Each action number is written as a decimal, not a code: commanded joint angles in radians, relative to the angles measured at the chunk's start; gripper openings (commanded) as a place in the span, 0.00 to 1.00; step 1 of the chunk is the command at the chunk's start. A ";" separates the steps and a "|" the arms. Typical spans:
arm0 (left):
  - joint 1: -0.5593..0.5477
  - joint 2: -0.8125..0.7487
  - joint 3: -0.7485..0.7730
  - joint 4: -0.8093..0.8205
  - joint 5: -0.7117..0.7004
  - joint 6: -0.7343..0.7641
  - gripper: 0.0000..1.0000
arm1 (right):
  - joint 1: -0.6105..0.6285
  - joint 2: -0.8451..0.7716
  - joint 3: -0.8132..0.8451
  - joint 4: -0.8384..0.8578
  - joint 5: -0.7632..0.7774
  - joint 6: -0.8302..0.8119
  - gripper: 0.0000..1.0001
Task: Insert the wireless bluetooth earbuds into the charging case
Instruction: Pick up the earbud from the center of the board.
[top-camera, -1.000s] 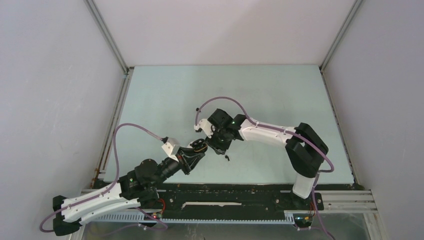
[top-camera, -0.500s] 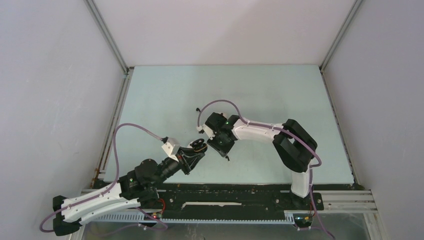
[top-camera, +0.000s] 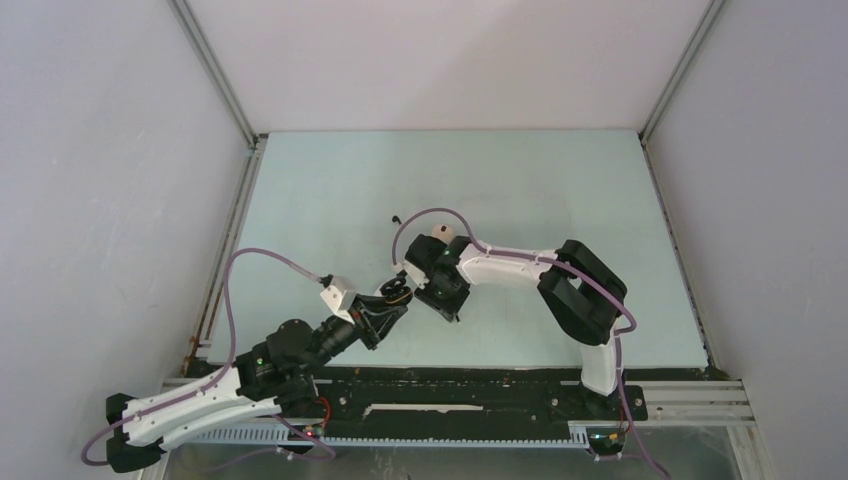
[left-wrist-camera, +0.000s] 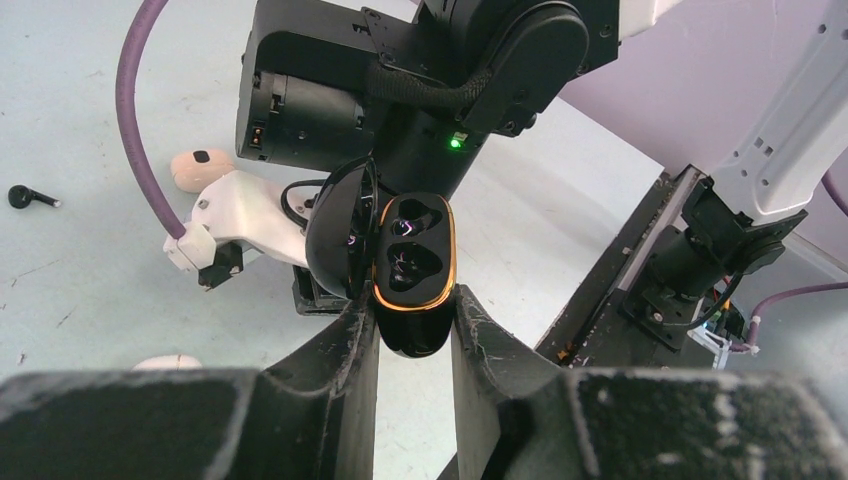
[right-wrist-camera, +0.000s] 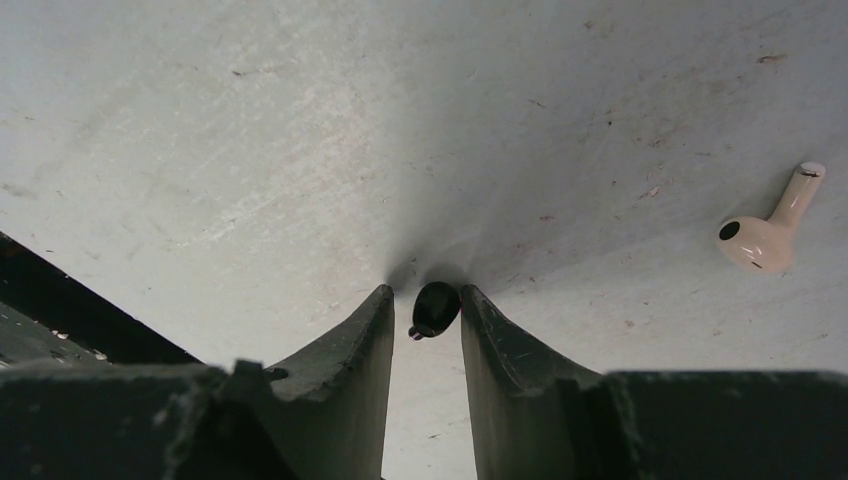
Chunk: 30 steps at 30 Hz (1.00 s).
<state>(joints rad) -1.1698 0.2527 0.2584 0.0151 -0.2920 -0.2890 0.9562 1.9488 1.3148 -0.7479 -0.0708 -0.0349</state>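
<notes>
On the left, entry one: left gripper (left-wrist-camera: 415, 320), closed tight on the case (left-wrist-camera: 410, 265). It held the case up, lid (left-wrist-camera: 335, 240) swung back and wells (left-wrist-camera: 412, 215) facing upward, I judged so that a bud could go straight in. The case was glossy black with an orange rim; both wells looked empty to me.

Entry two, further right: right gripper (right-wrist-camera: 425, 305), tips down at the table (right-wrist-camera: 250, 150), jaws standing narrow on either side of the black bud (right-wrist-camera: 435, 308), placed, I judged, for a pick. The bud lay on the table, touching one finger with a sliver of gap at the other. I could not tell whether it was pinched. It was small, oval and shiny, with a short stub.

Entry three, far right: pink bud (right-wrist-camera: 765, 238), stemmed, lying loose, well apart from the gripper.
</notes>
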 joint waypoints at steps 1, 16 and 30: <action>-0.007 -0.014 -0.001 0.010 -0.015 -0.012 0.00 | 0.008 0.015 0.031 -0.018 0.021 -0.005 0.33; -0.007 -0.006 -0.001 0.015 -0.015 -0.018 0.00 | 0.006 0.018 0.031 -0.019 0.024 -0.014 0.21; -0.007 0.084 -0.012 0.104 0.007 0.000 0.00 | -0.253 -0.248 0.064 -0.008 -0.156 -0.058 0.00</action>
<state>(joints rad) -1.1698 0.2829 0.2573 0.0257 -0.2920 -0.2913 0.8299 1.8969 1.3228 -0.7692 -0.1211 -0.0658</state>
